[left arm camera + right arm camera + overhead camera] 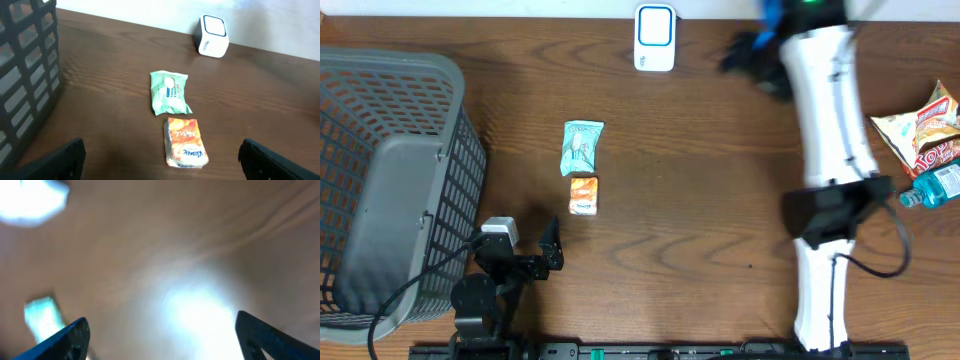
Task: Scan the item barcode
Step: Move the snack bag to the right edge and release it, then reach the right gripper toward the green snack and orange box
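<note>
Overhead view shows the green packet (pixel 583 147) and the orange packet (pixel 583 194) lying end to end on the tabletop (pixel 700 200), apart from the white scanner (pixel 654 38), while the left hand (pixel 552 248) and the right hand (pixel 162 340) are released and empty, so scanning these 2 seems not begun.

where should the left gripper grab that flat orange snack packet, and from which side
I'd come straight down on the flat orange snack packet and pinch across its short width near the middle. It lies flat, far end close to the pale green packet, so stay off that end.
</note>
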`<act>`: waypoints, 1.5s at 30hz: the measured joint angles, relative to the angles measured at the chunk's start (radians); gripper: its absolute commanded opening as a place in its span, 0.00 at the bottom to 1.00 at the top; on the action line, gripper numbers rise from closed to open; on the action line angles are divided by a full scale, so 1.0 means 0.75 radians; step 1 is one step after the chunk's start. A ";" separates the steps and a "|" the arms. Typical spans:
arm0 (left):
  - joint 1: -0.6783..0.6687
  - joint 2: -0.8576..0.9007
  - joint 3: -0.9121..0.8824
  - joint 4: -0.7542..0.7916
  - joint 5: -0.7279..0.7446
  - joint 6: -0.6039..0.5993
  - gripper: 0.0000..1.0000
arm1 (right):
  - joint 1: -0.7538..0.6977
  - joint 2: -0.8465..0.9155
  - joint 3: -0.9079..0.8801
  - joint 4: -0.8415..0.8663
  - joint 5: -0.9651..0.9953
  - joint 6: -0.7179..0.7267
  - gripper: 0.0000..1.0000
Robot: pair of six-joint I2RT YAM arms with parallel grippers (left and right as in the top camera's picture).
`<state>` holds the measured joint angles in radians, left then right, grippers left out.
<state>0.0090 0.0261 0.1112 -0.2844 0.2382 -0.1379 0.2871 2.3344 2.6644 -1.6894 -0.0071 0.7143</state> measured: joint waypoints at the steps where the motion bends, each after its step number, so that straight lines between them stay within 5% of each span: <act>1: 0.000 0.000 0.000 0.000 0.000 0.000 0.98 | 0.065 0.003 -0.012 -0.001 -0.027 -0.001 0.86; 3: 0.000 0.000 0.000 0.001 0.000 0.000 0.98 | 0.169 0.004 -0.042 -0.001 -0.063 -0.002 0.85; 11: 0.001 0.000 0.000 0.000 0.000 0.000 0.98 | 0.552 0.004 -0.266 0.188 -0.089 0.002 0.43; 15: 0.000 0.000 0.000 0.001 0.000 0.000 0.98 | 0.690 0.007 -0.438 0.315 -0.055 0.000 0.45; 19: 0.000 0.000 0.000 0.000 0.000 0.000 0.98 | 0.764 0.018 -0.556 0.413 -0.050 -0.005 0.33; 26: 0.000 0.000 0.000 0.001 0.000 0.000 0.98 | 0.838 0.020 -0.696 0.755 -0.019 -0.102 0.36; 33: 0.001 0.000 0.000 0.000 0.000 0.000 0.98 | 0.883 0.021 -0.896 1.009 -0.012 -0.152 0.14; 45: 0.000 0.000 0.000 0.000 0.000 0.000 0.98 | 0.830 0.021 -0.926 0.661 0.101 -0.282 0.07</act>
<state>0.0090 0.0261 0.1112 -0.2844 0.2382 -0.1379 0.9096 2.3501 1.9697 -1.1938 0.0685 0.5026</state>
